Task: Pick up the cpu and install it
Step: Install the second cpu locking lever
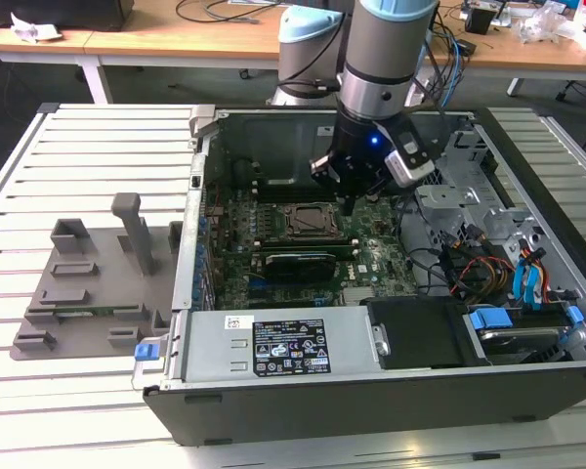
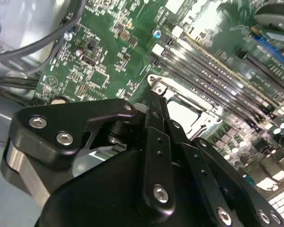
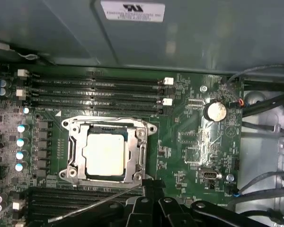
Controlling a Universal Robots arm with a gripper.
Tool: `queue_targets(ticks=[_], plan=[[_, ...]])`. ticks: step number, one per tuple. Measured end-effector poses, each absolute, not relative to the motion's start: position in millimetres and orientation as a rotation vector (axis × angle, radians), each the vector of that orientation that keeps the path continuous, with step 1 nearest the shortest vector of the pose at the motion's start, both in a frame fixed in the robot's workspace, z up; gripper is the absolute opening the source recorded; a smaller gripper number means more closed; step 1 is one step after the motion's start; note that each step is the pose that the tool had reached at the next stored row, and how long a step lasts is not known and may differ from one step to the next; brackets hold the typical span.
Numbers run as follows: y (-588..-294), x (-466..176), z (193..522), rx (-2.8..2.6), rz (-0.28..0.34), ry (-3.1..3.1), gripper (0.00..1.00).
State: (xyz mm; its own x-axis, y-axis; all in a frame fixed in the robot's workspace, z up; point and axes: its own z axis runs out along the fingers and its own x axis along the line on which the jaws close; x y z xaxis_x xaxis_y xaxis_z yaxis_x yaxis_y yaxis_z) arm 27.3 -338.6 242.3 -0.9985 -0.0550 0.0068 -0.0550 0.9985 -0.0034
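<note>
Inside the open computer case [image 1: 391, 391], on the green motherboard [image 3: 189, 142], I see the cpu [image 3: 104, 155] seated in its metal-framed socket [image 3: 141, 146]; my gripper [image 3: 150, 185] hovers just beside it, fingers pressed together, empty.

Silver-grey cpu [image 3: 104, 156] inside a bright metal socket frame [image 3: 73, 149]; green motherboard [image 3: 189, 142] with black memory slots [image 3: 92, 92] and white clips; black gripper [image 1: 347, 200] with silver screws, a blue light above it; grey holder tray [image 1: 88, 288]; blue drive latches [image 1: 490, 319]; white slatted table [image 1: 88, 147].
</note>
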Motion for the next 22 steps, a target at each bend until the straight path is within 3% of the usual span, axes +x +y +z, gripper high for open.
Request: queue_targets(ticks=[9,17,22], plan=[[-355.5,-1.5,240.6,0.086,-0.035,-3.134,0.11],[-385.7,-18.7,238.9,0.087,-0.159,-3.133,0.11],[-387.9,-33.6,236.3,0.087,-0.208,-3.131,0.11]])
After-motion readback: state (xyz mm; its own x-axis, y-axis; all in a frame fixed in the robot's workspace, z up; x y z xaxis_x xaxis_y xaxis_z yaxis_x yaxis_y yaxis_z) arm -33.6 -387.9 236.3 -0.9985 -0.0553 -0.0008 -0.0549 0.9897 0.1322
